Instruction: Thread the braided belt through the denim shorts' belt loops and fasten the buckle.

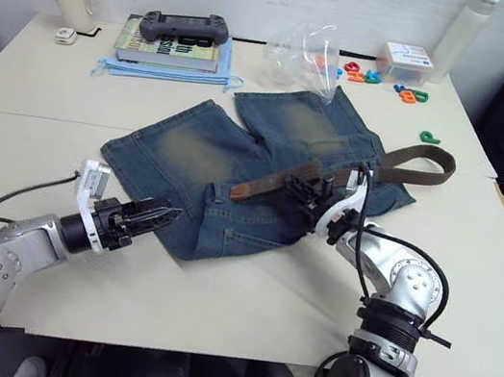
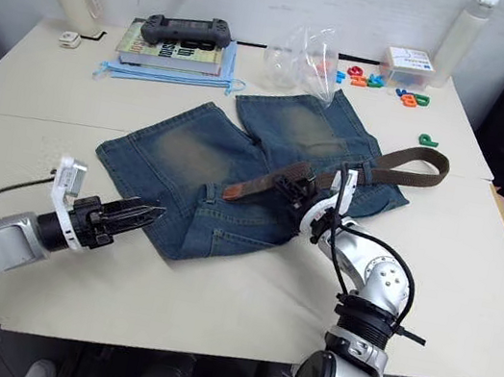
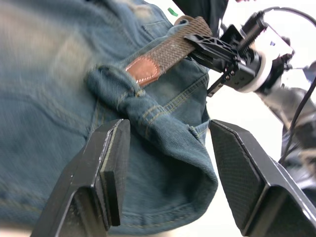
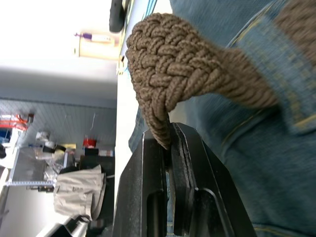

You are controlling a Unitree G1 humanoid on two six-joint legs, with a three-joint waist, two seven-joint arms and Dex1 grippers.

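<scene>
- Right hand reaches in from the near right edge of the worktop, forearm angled up and toward the left, over the waistband of the denim shorts; its two black fingers are pressed together on the braided belt, pinching a bunched fold of the woven strap, as the right wrist view shows
- Left hand comes in low from the near left, forearm nearly level with the worktop and pointing right toward the near corner of the shorts; its fingers stand apart with a rolled edge of denim between them, and I cannot tell whether either pad touches the cloth
- Shorts lie flat in the middle of the worktop, legs pointing away toward the far side, waistband nearest the robot
- Belt runs across the waistband; its tan leather end lies on the denim to the left of the right hand; the rest trails right, passes under a belt loop in the right wrist view, and curls off the shorts onto the bare worktop in a loop
- Behind the shorts sit a book with a game controller on top, a clear plastic bag and scattered coloured letters
</scene>
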